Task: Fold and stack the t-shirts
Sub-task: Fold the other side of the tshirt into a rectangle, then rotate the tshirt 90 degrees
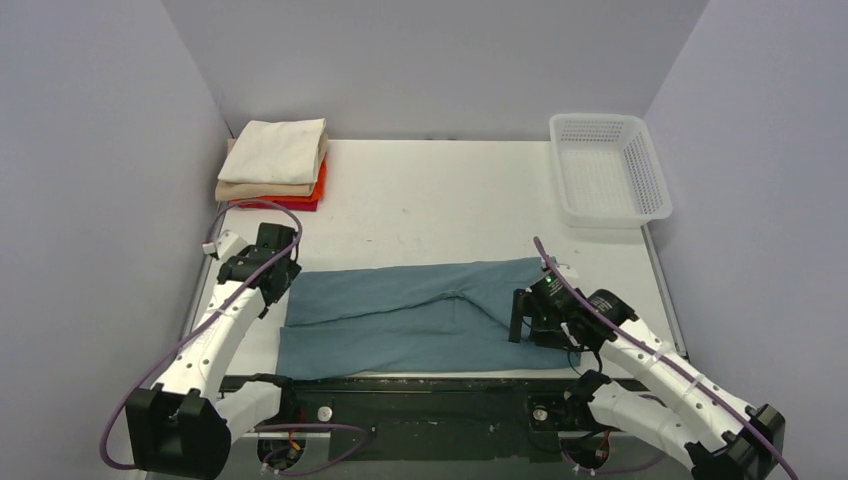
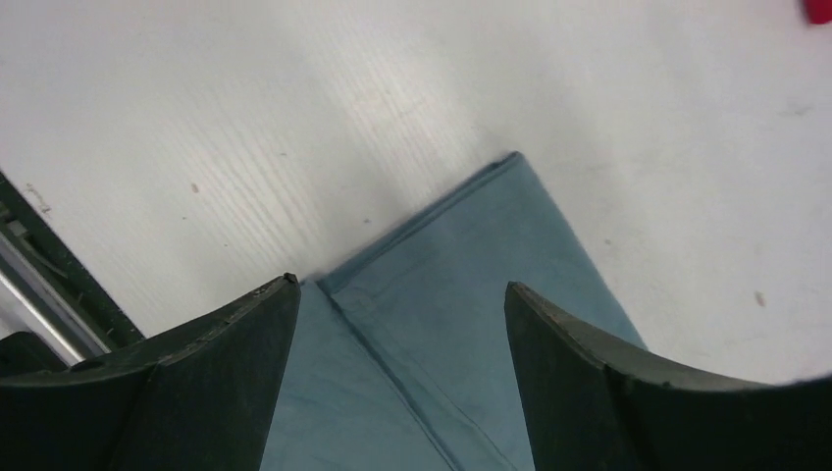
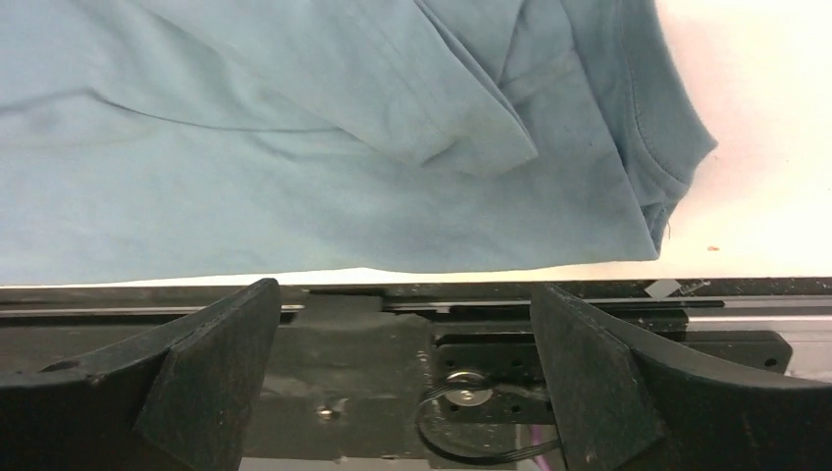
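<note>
— Where's the blue shirt (image 1: 420, 315)?
— Flat and half folded (the stack (image 1: 275, 165) sits far behind it).
— And the pincers?
— Your left gripper (image 2: 402, 294) and right gripper (image 3: 407, 294) gape wide, empty, one at each shirt end, ready to pinch, I think.

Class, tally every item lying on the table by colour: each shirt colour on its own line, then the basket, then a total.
Cream t-shirt: 1
Tan t-shirt: 1
Orange t-shirt: 1
Red t-shirt: 1
Teal-blue t-shirt: 1
White plastic basket: 1
Total: 6
</note>
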Available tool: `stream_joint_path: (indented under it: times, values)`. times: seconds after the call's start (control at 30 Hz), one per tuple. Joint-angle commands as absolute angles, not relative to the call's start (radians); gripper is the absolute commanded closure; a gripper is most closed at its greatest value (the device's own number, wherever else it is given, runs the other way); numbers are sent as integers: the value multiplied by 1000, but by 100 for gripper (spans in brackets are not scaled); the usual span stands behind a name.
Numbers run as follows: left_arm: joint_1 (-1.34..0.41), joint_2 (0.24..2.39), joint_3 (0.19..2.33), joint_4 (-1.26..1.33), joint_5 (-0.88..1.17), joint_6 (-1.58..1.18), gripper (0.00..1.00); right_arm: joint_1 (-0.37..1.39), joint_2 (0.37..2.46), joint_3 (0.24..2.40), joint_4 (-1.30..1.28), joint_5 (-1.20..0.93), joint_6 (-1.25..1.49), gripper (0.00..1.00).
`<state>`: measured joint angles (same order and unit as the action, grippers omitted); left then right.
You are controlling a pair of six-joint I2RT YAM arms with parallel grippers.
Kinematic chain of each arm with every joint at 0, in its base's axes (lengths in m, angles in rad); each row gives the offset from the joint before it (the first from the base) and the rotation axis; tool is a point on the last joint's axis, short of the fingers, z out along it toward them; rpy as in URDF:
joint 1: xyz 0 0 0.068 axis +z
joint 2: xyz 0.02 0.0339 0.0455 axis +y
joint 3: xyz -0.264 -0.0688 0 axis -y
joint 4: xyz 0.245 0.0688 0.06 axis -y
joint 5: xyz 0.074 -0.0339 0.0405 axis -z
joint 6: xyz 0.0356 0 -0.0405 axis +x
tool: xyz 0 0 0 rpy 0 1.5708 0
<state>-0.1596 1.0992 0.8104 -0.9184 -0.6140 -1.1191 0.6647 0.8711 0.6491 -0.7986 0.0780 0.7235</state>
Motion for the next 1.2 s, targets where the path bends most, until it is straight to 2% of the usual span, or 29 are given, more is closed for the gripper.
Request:
stream_joint_path:
  times: [0.0, 0.1, 0.17, 0.3, 0.57, 0.77, 1.0, 1.17]
  values:
    - [-164, 1034, 873, -772, -436, -953, 13, 666, 842, 762, -843, 135, 810, 6]
    - [-199, 1057, 844, -622, -162, -857, 12, 666, 887, 789, -762, 111, 854, 5]
    - [-240, 1105, 827, -544, -86, -845, 11, 665, 933, 791, -680, 84, 883, 5]
    - [-309, 1214, 824, -519, -68, -815, 10, 665, 1047, 770, -626, 67, 965, 4]
    - [-332, 1339, 689, -436, 0, -776, 8, 619, 1236, 674, -480, 220, 1071, 3]
    - [-346, 1404, 654, -428, -17, -795, 7, 517, 1449, 683, -342, 162, 1037, 3]
    - [-347, 1457, 722, -444, -55, -801, 6, 410, 1783, 989, -286, 117, 871, 3]
    - [-349, 1482, 753, -424, -13, -846, 6, 376, 2087, 1430, -373, -8, 745, 3]
